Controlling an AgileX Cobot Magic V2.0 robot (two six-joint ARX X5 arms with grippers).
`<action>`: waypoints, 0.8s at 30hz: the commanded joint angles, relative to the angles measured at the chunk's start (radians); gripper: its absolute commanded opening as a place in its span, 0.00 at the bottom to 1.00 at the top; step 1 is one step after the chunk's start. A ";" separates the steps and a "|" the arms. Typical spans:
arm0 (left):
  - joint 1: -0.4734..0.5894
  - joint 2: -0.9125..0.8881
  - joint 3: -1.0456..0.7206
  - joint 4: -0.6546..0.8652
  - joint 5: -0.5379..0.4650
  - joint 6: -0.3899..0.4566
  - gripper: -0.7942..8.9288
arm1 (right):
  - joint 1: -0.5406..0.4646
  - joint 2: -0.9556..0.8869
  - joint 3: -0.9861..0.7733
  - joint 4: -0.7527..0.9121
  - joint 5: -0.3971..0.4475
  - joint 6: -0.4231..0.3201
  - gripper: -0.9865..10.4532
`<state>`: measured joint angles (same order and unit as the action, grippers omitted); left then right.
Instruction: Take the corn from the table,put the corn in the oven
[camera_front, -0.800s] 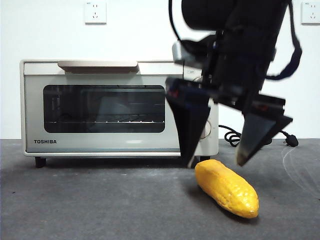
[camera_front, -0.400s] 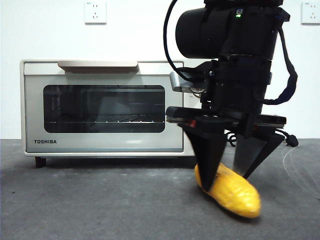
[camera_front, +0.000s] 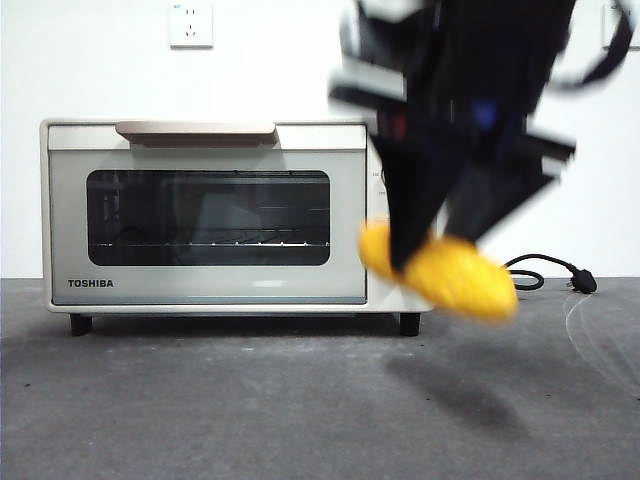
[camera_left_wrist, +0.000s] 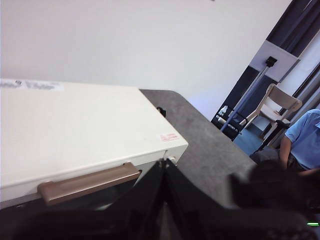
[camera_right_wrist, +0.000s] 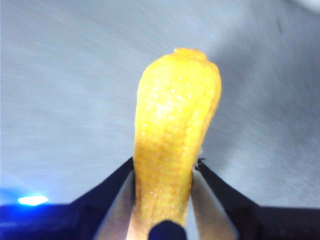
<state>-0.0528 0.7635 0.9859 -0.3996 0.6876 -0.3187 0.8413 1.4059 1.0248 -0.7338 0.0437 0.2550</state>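
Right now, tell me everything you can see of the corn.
The corn is a glossy yellow-orange toy cob, bumpy with kernel rows and tapered toward one end. It looks like plastic. The right hand is shut on it, a black jaw pressed against each side. It hangs tilted in the air above the table, touching nothing else, in front of the oven's right end, with its shadow on the surface below. Motion blurs it.
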 joint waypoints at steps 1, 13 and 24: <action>-0.002 0.035 0.002 0.023 0.001 0.031 0.08 | 0.051 -0.128 0.006 0.012 -0.003 0.044 0.07; -0.200 0.257 0.057 0.133 -0.222 0.069 0.08 | 0.195 -0.540 0.019 0.046 0.001 0.120 0.07; -0.370 0.476 0.383 -0.171 -0.607 0.301 0.08 | 0.195 -0.568 0.019 0.040 0.001 0.120 0.07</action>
<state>-0.4152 1.2213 1.3525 -0.5514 0.1009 -0.0822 1.0348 0.8383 1.0416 -0.6960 0.0448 0.3679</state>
